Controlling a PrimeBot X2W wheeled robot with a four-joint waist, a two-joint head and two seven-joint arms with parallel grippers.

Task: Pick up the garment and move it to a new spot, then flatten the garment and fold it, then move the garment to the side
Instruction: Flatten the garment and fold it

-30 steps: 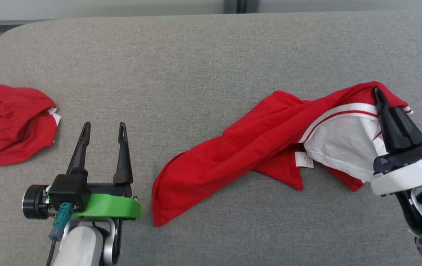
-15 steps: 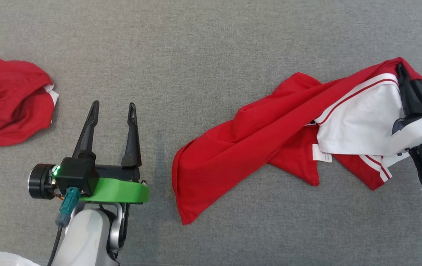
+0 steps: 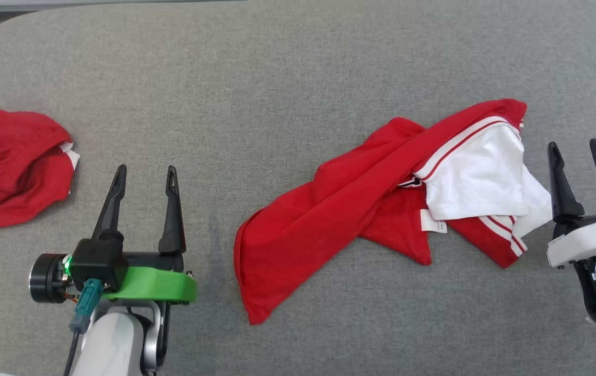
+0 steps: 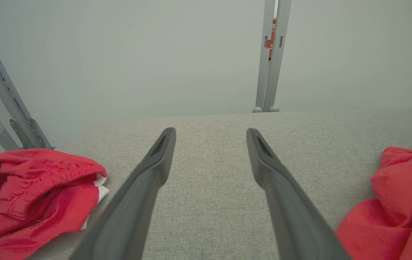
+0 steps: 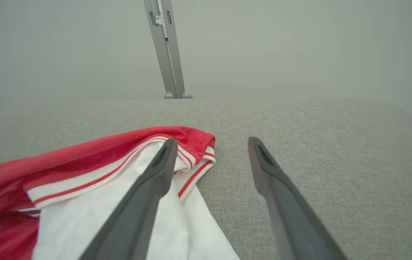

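While the grey desk (image 3: 287, 62) carries the red-and-white garment (image 3: 329, 209) crumpled right of centre, I judge relocation done, flattening next: needs two edges gripped and spread. Right pincer (image 3: 574, 147) just beside it, left pincer (image 3: 146, 172) apart; both wide open, empty. Sewn white tag (image 3: 432, 221) too small to read.

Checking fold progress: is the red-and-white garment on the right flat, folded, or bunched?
Bunched, neither flat nor folded. The garment lies twisted on the grey surface, red layers overlapping, white panel and label showing.
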